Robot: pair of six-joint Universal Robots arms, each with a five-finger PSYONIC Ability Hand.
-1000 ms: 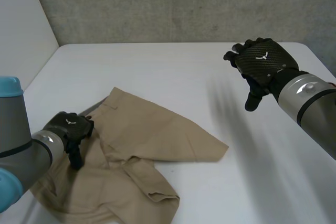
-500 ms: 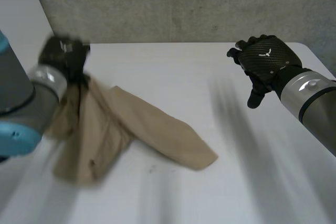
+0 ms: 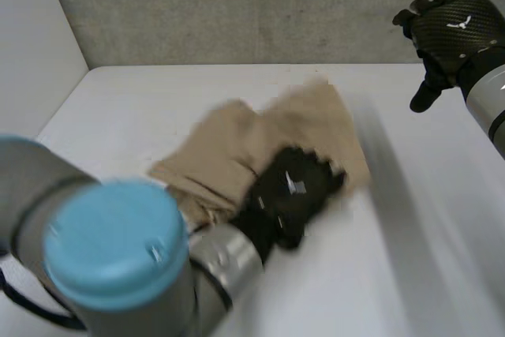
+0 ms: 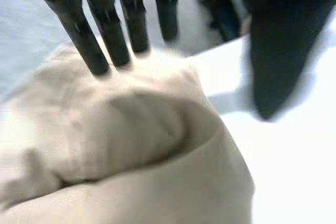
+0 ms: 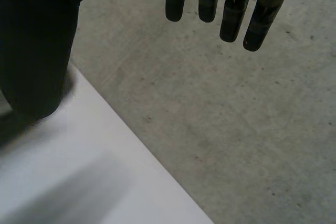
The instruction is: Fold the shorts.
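Observation:
The tan shorts lie bunched in a heap in the middle of the white table. My left hand moves fast above the heap's near right side, and the left arm's blue cap looms in front. In the left wrist view its straight fingers reach over the top of the shorts, while the thumb stands apart over bare table, so the hand is open. My right hand hangs open and high at the far right, away from the cloth, with relaxed fingers and thumb.
A grey concrete wall stands behind the table's far edge, and a white panel stands at the left. Bare table lies under the right hand.
The left hand swung the shorts from the left side to the table's middle and its fingers straightened over them. The right hand rose up and to the right.

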